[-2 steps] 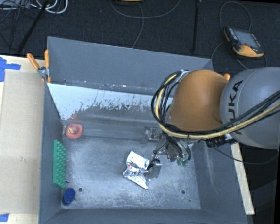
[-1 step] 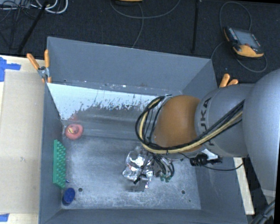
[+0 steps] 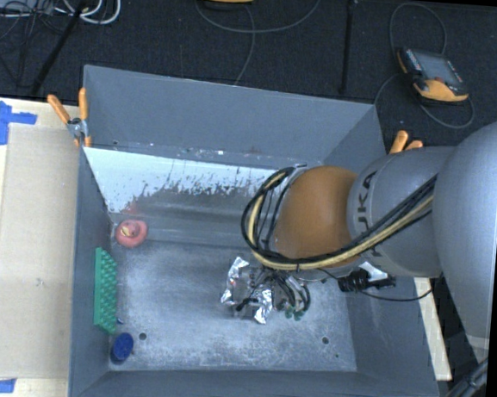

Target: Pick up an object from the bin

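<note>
A grey metal bin (image 3: 177, 321) with a scuffed floor was seen. A pink round object (image 3: 131, 231), possibly a small lid, was set toward its rear left. A green ridged strip (image 3: 106, 290) was laid along the left wall, a small blue cap (image 3: 121, 346) near its front end, and crumpled silver foil (image 3: 244, 292) near the middle.

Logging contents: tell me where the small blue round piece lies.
In the camera view, the small blue round piece lies in the lower left corner of the bin, just below the green ridged strip.
</note>
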Controlling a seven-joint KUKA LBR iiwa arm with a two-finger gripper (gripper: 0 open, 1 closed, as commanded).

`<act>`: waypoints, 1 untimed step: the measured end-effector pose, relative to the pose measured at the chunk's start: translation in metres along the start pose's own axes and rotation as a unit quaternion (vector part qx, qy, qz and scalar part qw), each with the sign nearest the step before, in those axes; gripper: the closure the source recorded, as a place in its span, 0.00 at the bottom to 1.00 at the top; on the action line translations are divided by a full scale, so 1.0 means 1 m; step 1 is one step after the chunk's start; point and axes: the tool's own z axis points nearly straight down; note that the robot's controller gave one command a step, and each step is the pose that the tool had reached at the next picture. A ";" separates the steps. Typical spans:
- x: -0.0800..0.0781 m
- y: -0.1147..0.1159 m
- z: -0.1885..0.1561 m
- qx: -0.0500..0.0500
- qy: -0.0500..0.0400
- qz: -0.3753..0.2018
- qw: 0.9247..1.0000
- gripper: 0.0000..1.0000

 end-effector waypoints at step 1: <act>-0.055 0.007 -0.014 0.000 -0.004 -0.021 1.000 1.00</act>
